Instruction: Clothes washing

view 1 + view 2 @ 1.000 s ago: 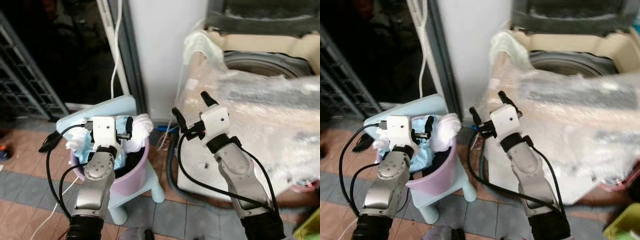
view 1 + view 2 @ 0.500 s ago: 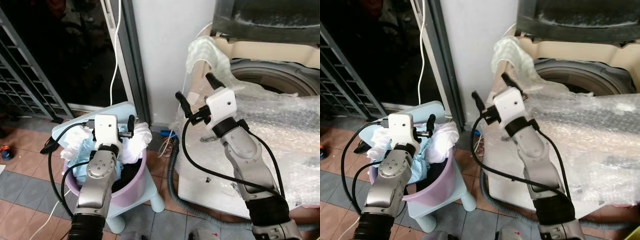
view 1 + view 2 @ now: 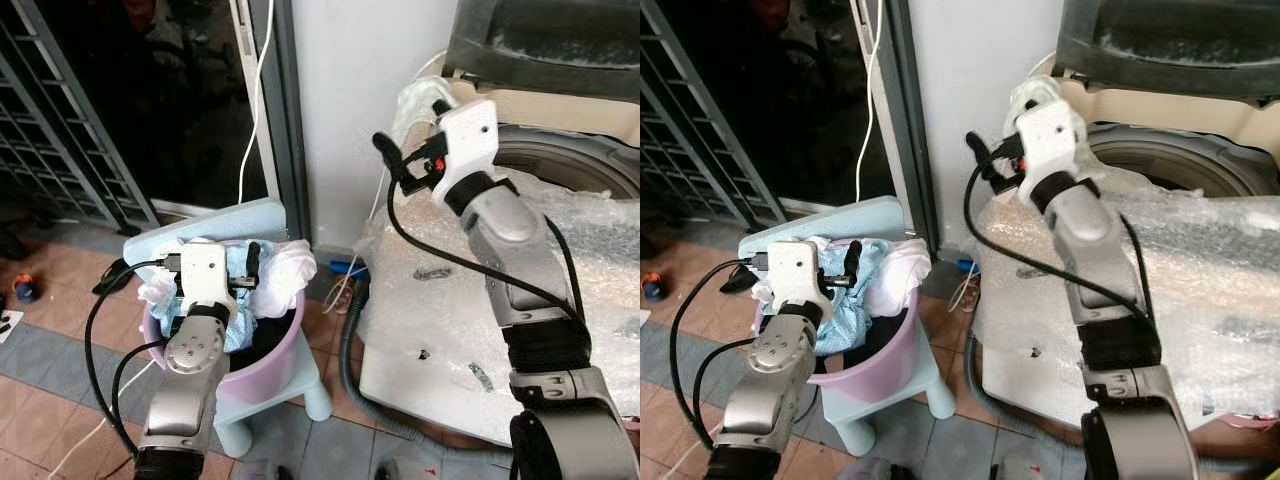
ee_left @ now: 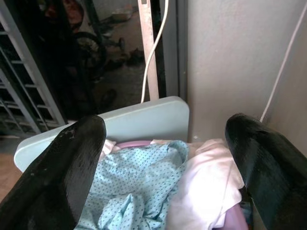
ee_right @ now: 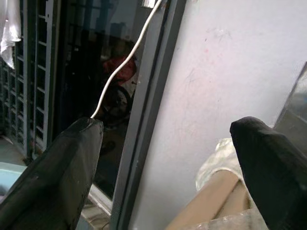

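A purple basin (image 3: 280, 335) on a light blue stool (image 3: 305, 395) holds laundry: a blue dotted cloth (image 4: 139, 191), a white cloth (image 3: 292, 268) and something dark underneath. My left gripper (image 4: 165, 129) hovers open just above the pile, empty. To the right stands a top-loading washing machine (image 3: 560, 165) with its lid (image 3: 560, 45) up and its body wrapped in bubble wrap (image 3: 470, 310). My right gripper (image 5: 168, 129) is raised open and empty at the machine's near left top corner, facing the wall and door frame.
A grey drain hose (image 3: 348, 365) curls on the tiled floor between the stool and the machine. A white cable (image 3: 255, 95) hangs down the dark door frame. A metal grille (image 3: 60, 130) stands at the left. A grey wall (image 3: 360, 90) rises behind the basin.
My right arm has lifted from beside the machine's front up to its top corner. The left gripper stays over the basin. The camera view has shifted.
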### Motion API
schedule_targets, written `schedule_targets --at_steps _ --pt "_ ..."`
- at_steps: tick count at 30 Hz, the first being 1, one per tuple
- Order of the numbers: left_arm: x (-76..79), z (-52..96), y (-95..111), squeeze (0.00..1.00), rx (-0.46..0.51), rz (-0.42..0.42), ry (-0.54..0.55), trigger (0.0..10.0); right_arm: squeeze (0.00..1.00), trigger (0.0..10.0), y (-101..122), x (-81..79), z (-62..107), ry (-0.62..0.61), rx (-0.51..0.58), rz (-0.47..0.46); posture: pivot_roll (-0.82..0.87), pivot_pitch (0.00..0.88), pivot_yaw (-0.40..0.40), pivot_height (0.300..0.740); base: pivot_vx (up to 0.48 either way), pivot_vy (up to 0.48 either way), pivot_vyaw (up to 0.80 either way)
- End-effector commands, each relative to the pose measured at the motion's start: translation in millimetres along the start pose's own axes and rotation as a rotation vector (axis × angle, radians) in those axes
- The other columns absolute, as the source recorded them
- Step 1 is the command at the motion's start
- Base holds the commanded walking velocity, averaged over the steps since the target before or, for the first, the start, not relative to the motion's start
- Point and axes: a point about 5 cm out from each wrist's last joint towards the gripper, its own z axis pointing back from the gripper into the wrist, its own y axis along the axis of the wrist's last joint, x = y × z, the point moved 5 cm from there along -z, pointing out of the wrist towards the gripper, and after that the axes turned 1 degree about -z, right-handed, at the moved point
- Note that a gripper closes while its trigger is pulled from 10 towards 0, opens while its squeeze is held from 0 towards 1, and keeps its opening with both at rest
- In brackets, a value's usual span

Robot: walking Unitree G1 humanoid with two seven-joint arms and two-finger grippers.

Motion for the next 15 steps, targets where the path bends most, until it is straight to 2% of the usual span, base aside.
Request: schedule_targets --at_steps 1,4,8,12,15 --pt "-6.6 3.2 1.2 0.0 -0.003 -0.008 0.02 10.0 0.0 10.0 -1.7 -3.7 -1.1 0.019 -0.007 -0.01 -0.01 0.065 0.072 0.74 0.0 0.0 0.0" --pt "-8.9 6.9 -0.6 0.0 -0.009 -0.006 0.028 10.0 0.0 10.0 -2.2 -15.1 6.2 0.048 0.008 -0.024 -0.01 0.068 0.073 0.74 0.0 0.0 0.0" --pt "-7.5 8.0 2.0 0.0 -0.001 0.0 0.017 10.0 0.0 10.0 -8.0 -23.8 9.7 0.062 -0.01 -0.052 -0.01 0.072 0.079 0.74 0.0 0.0 0.73" --pt "-6.4 6.7 1.1 0.0 -0.005 -0.001 0.009 10.0 0.0 10.0 -7.6 -23.0 9.2 0.064 -0.009 -0.052 -0.01 0.066 0.082 0.74 0.0 0.0 0.58" --pt "-3.7 4.9 2.1 0.0 -0.003 -0.002 -0.005 10.0 0.0 10.0 -3.6 -17.4 7.5 0.059 -0.002 -0.045 -0.02 0.059 0.081 0.74 0.251 0.0 0.73"
